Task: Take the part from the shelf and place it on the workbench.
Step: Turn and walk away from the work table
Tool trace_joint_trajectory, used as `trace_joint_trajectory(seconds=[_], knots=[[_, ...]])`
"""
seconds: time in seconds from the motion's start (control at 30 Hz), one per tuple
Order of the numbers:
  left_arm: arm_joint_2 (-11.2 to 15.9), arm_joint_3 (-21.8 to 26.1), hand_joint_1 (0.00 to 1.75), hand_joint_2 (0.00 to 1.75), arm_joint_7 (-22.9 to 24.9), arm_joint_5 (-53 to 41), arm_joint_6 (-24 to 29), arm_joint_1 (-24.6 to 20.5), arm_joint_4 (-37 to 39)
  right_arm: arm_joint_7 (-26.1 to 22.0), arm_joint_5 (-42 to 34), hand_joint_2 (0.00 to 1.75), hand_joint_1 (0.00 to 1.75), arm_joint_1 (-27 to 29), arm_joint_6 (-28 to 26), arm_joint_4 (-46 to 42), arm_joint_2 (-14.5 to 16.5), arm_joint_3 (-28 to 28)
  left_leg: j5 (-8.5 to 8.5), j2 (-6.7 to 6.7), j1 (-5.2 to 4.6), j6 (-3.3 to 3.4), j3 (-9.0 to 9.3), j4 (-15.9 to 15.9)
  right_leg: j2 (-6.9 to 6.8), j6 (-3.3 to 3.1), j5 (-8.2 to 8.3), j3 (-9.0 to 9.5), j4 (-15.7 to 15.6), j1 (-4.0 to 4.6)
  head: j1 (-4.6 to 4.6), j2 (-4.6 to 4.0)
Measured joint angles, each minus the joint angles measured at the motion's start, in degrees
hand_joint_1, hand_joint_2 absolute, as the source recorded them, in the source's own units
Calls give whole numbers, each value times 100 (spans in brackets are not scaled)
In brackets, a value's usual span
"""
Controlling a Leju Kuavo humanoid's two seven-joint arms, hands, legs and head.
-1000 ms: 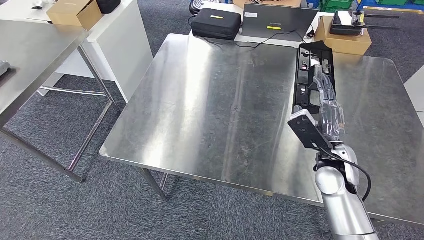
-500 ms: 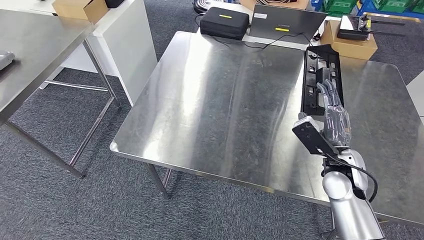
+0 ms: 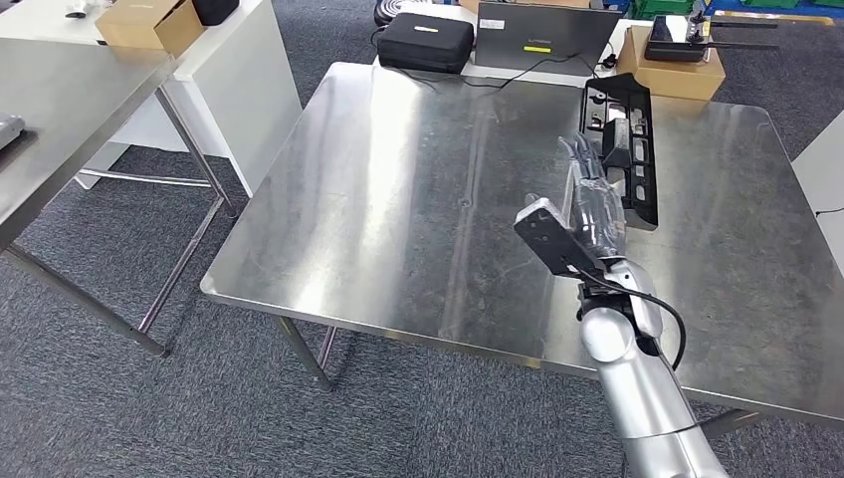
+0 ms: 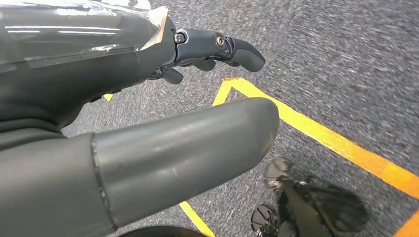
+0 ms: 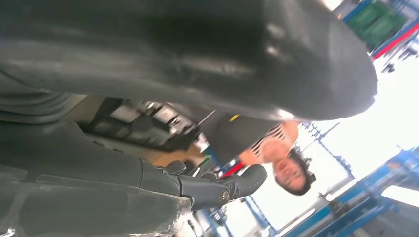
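Observation:
The long black part lies flat on the steel workbench, near its far right side. My right hand hovers over the bench just left of the part's near end, fingers stretched out and apart, holding nothing and clear of the part. In the right wrist view its dark fingers are empty, with the black part blurred behind them. My left hand hangs above the grey carpet, thumb and fingers apart with nothing in them.
A black case, a grey laptop and a cardboard box with a device on it stand at the bench's far edge. A second steel table and a white cabinet are left. A person stands beyond the bench. Yellow floor tape.
My right hand has come off the part's near end and now hovers left of it; the part stays on the bench. The camera has also shifted.

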Motion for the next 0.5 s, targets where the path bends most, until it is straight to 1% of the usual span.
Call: trace_joint_trajectory(seconds=[0.03,0.07,0.1,0.13,0.17,0.2,0.23,0.27,0.3,0.33,0.37,0.43,0.47,0.5], knots=[[-5,35,0,0,-8,0,15,0,0,0,-5,0,0,-52,4,60,48,45,106,0,0,16,135,-177,0,10,19,-20,1,7,-2,0],[-10,64,0,0,-16,0,22,0,0,-1,-9,0,0,-99,6,104,89,79,269,0,-1,43,368,-535,0,22,33,-30,2,12,-4,0],[-13,91,0,0,-21,0,24,-3,0,-1,-13,0,0,-147,7,142,126,103,400,-4,-5,77,629,-962,0,40,44,-37,2,17,-4,0],[-16,111,0,0,-24,0,25,-7,-1,-2,-15,0,0,-201,7,174,153,121,503,-5,-16,110,837,-1313,-2,60,57,-45,5,32,1,0],[-19,125,0,0,-28,0,25,-9,-1,-2,-19,0,0,-247,7,203,176,137,549,-6,-31,138,954,-1518,-5,84,71,-55,8,43,3,0],[-23,137,0,0,-31,0,24,-9,-1,-2,-25,0,0,-285,7,231,194,153,556,-7,-50,162,990,-1599,-8,112,89,-64,8,49,9,0],[-27,146,0,0,-37,0,21,-6,-1,-3,-42,0,0,-312,8,258,203,169,586,-5,-69,188,978,-1597,-11,146,111,-72,4,52,13,0],[-34,154,0,0,-51,0,16,-4,-1,-8,-68,0,0,-324,9,282,203,184,620,1,-65,226,968,-1609,-12,176,119,-81,7,49,14,0],[-39,165,0,0,-78,0,5,-4,-1,-16,-107,0,0,-329,11,302,191,191,660,9,-60,266,956,-1631,-11,197,82,-112,46,47,20,0],[-41,181,0,0,-115,0,-21,-4,-1,-30,-149,0,0,-332,17,319,165,191,705,18,-51,312,935,-1654,-9,202,-23,-177,178,45,30,0],[-41,196,0,0,-156,-2,-62,-5,-1,-47,-190,0,0,-329,23,334,124,183,747,27,-41,351,904,-1672,-7,190,-196,-286,429,42,43,0],[-31,219,0,0,-216,-12,-172,4,0,-96,-267,0,0,-287,36,366,14,146,815,29,-52,398,805,-1674,-4,169,-619,-581,1204,30,67,0],[-27,221,0,0,-228,-21,-220,12,0,-123,-303,0,0,-245,36,381,-47,119,850,27,-57,405,754,-1672,-3,183,-758,-682,1529,28,71,0],[-22,221,0,0,-233,-28,-257,22,0,-156,-338,0,0,-195,33,395,-108,88,887,24,-59,405,702,-1670,-3,215,-811,-685,1666,28,75,0]])
